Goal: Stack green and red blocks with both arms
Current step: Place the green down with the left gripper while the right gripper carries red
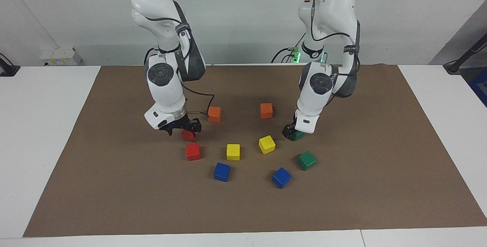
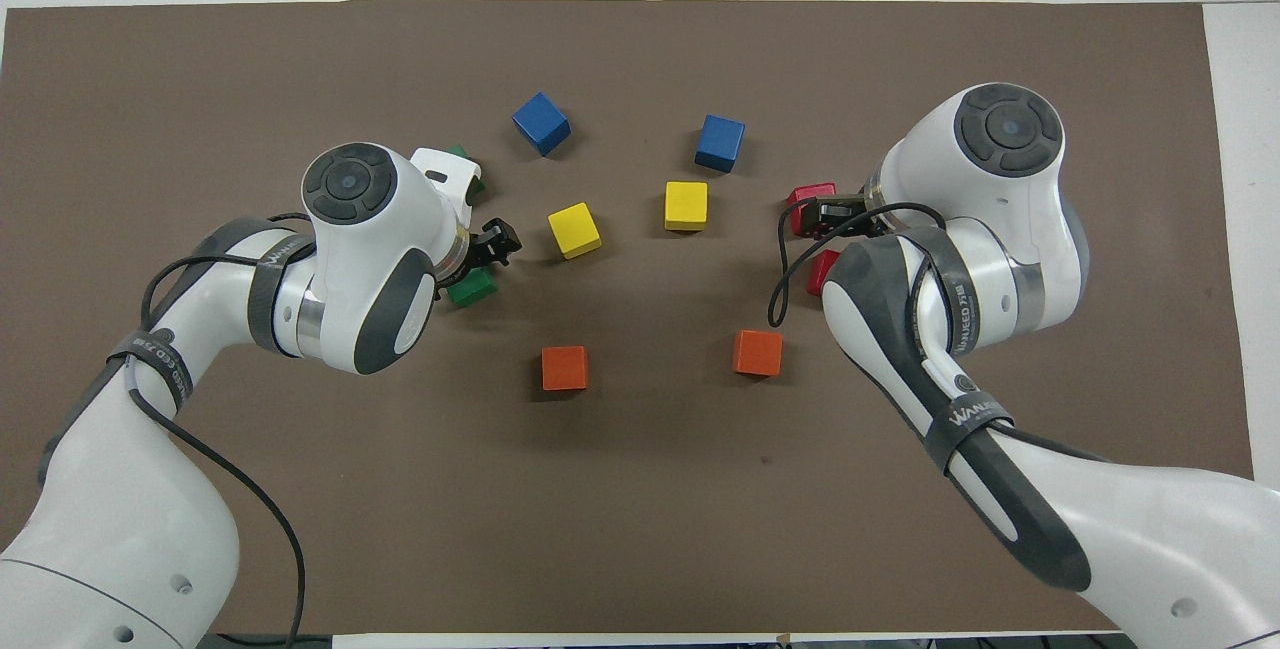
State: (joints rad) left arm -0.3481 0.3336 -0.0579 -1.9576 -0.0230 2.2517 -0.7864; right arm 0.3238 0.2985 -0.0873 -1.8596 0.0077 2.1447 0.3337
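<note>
Overall, the 10 cubes sit bunched in the middle of the brown mat [image 1: 114, 186], which leaves wide bare margins toward all 4 of its edges on the white tabletop [image 1: 42, 125].

The left gripper [image 1: 292, 133] is down at the mat, low over a green block [image 1: 297, 136]; its jaws reach down around the block, but whether they are clenched on it I cannot tell. The other green block [image 1: 306, 160] lies just beside it, farther from the robots, untouched.

The right gripper [image 1: 182, 127] is well above a red block [image 1: 188, 136], with the block partly under its black body; these jaws are open, not gripping it. The 2nd red block [image 1: 193, 152] rests close by, farther from the robots.

Between the 2 grippers lie 2 yellow cubes [image 1: 233, 152], with 2 blue cubes [image 1: 222, 171] farther from the robots than those, and 2 orange cubes [image 1: 214, 114] nearer to the robots. Gaps separate all of these cubes; none touch. Open mat stretches from the blue cubes to the mat's edge farthest from the robots, and toward both arms' ends of the tabletop.
</note>
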